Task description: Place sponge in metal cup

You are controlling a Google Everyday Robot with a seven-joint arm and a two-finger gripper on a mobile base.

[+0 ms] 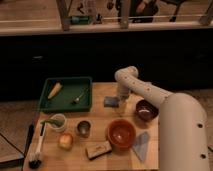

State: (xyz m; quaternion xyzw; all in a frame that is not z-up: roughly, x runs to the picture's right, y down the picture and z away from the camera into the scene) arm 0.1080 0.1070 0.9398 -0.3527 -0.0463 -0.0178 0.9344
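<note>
On the bench [102, 119], the gripper [120, 102] hangs by the sponge [110, 102], I cannot tell if it grips, so it should squeeze softly and lift toward the metal cup [83, 128].

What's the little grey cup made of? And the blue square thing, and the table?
The cup looks like metal: grey, with a dull shine. The blue sponge looks soft and matte, probably foam. The table seems to be pale wood. The gripper sits right beside the sponge.
</note>
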